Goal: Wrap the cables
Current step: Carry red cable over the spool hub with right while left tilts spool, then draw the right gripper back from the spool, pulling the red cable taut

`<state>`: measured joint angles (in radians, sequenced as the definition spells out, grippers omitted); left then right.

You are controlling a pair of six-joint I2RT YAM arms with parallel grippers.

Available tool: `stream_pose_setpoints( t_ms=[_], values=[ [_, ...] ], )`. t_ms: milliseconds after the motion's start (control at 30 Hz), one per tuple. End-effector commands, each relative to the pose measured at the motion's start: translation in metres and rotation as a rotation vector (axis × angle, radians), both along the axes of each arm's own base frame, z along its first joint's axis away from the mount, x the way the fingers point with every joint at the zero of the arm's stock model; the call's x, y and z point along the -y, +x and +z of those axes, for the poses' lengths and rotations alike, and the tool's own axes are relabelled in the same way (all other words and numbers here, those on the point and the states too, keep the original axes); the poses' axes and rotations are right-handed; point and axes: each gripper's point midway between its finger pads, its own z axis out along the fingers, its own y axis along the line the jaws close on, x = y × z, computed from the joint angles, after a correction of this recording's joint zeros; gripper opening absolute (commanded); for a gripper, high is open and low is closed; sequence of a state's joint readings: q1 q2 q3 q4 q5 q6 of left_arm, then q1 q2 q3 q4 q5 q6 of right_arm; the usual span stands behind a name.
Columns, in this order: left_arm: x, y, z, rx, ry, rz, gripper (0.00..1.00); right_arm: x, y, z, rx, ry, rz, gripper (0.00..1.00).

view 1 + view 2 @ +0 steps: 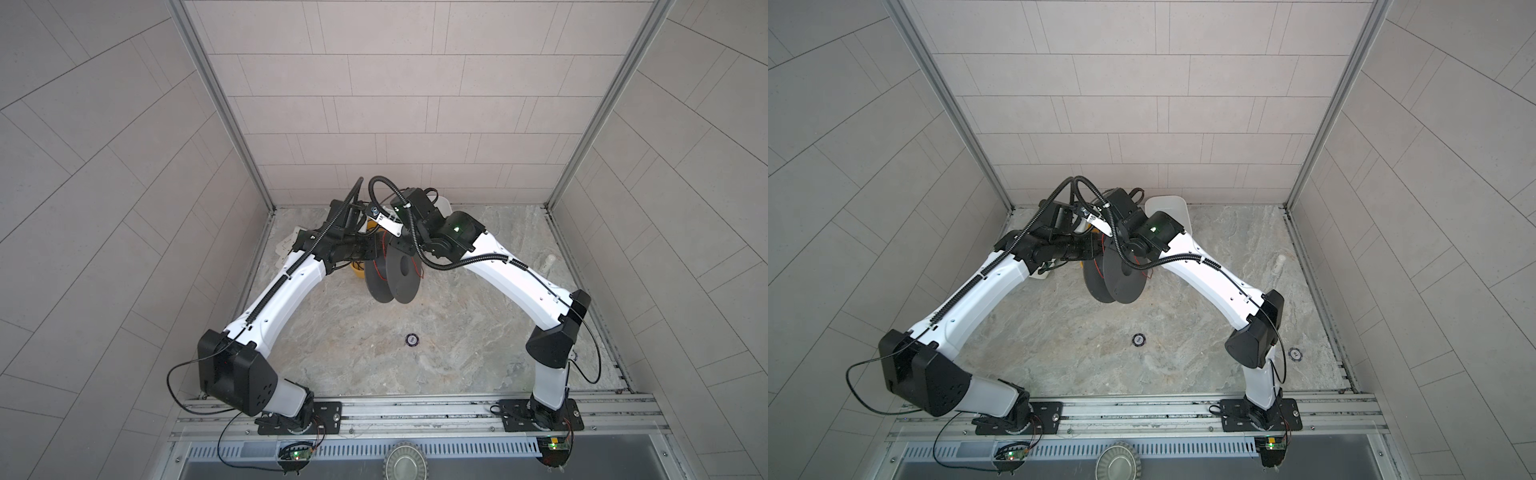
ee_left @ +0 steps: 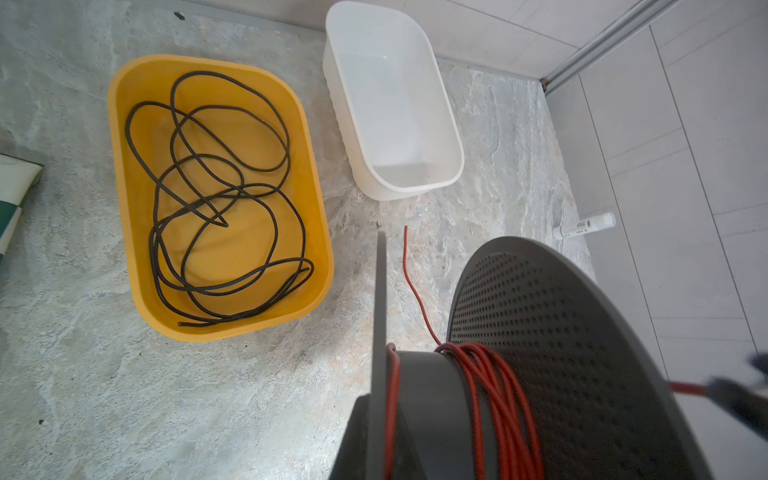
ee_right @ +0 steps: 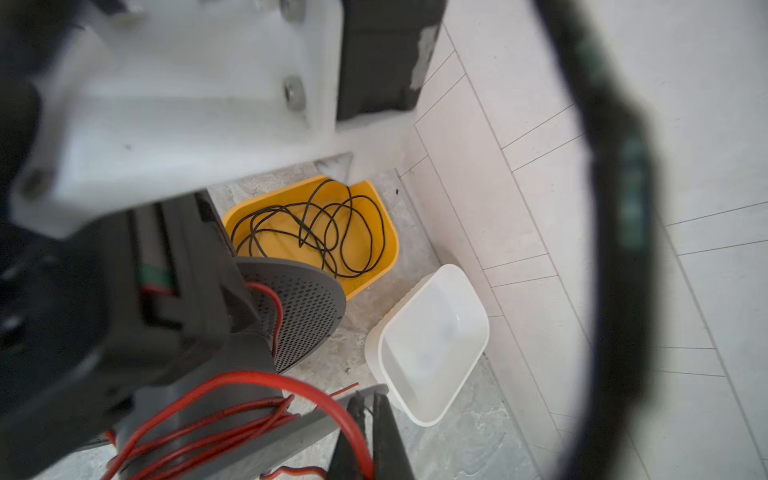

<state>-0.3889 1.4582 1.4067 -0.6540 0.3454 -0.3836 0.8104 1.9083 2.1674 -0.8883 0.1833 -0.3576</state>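
The red wire point(image 2: 494, 399) lies wound on the raised spool point(image 1: 405, 278) gripped by the closed left tool point(image 1: 374, 250), and one strand runs right into the nearer right tool point(image 3: 369, 413), pinched shut on it.

On the spool point(image 2: 582, 353), wound wire point(image 2: 498, 395) — behind it, loose cable point(image 2: 232, 193) in a tub point(image 2: 118, 166), second tub point(image 2: 395, 104) just beside.

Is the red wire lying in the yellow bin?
No, the yellow bin holds only a black cable; the red wire is wound on the grey spool.
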Motion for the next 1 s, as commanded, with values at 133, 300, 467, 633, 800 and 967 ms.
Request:
stream_pose_setpoints(
  t_ms=[133, 300, 467, 633, 800, 967],
  values=[
    [0.012, -0.028, 0.031, 0.062, -0.033, -0.179, 0.00, 0.026, 0.013, -0.032, -0.284, 0.193, -0.066, 0.00],
    [0.009, -0.032, 0.037, 0.054, -0.033, -0.191, 0.00, 0.043, 0.022, -0.052, -0.369, 0.247, -0.120, 0.00],
    [0.006, -0.031, 0.054, 0.059, -0.116, -0.178, 0.00, 0.057, 0.023, -0.073, -0.444, 0.305, -0.166, 0.04],
    [0.000, -0.030, 0.074, 0.085, -0.168, -0.165, 0.00, 0.066, 0.019, -0.089, -0.525, 0.418, -0.163, 0.11],
    [-0.003, -0.029, 0.088, 0.086, -0.214, -0.160, 0.00, 0.075, 0.014, -0.098, -0.568, 0.556, -0.148, 0.15],
    [-0.009, -0.020, 0.100, 0.071, -0.294, -0.122, 0.00, 0.082, 0.005, -0.110, -0.597, 0.632, -0.154, 0.22]
  ],
)
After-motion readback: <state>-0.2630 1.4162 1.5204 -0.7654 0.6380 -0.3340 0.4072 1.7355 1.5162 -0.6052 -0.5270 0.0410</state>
